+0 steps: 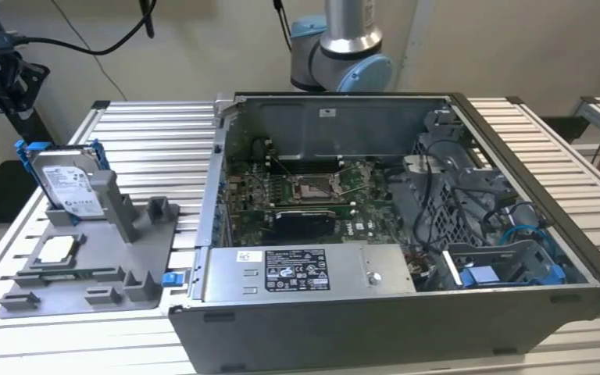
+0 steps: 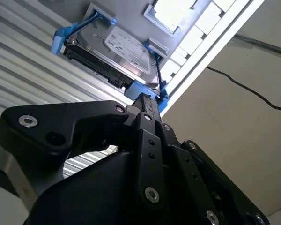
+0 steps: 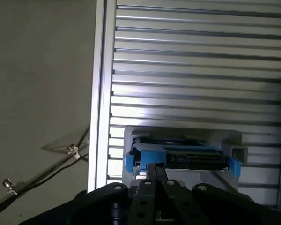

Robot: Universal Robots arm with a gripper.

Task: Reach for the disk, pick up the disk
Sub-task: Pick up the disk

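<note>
The disk (image 1: 69, 183) is a silver-grey hard drive with a white label, clipped in a blue plastic frame. It stands on edge in a grey fixture (image 1: 102, 250) at the exterior view's left. In both wrist views my black gripper (image 3: 155, 168) (image 2: 147, 99) points at the disk (image 3: 178, 157) (image 2: 124, 49) from a short distance and stays clear of it. Its fingers look pressed together with nothing between them, and the tips line up with one blue end of the frame.
An open computer case (image 1: 383, 219) fills the middle of the slatted aluminium table (image 1: 154, 133), holding a motherboard, cables and a blue bracket (image 1: 483, 275). A small square silver chip (image 1: 55, 248) lies on the fixture. The table edge (image 3: 100, 93) and a loose cable (image 3: 61, 159) run beside the disk.
</note>
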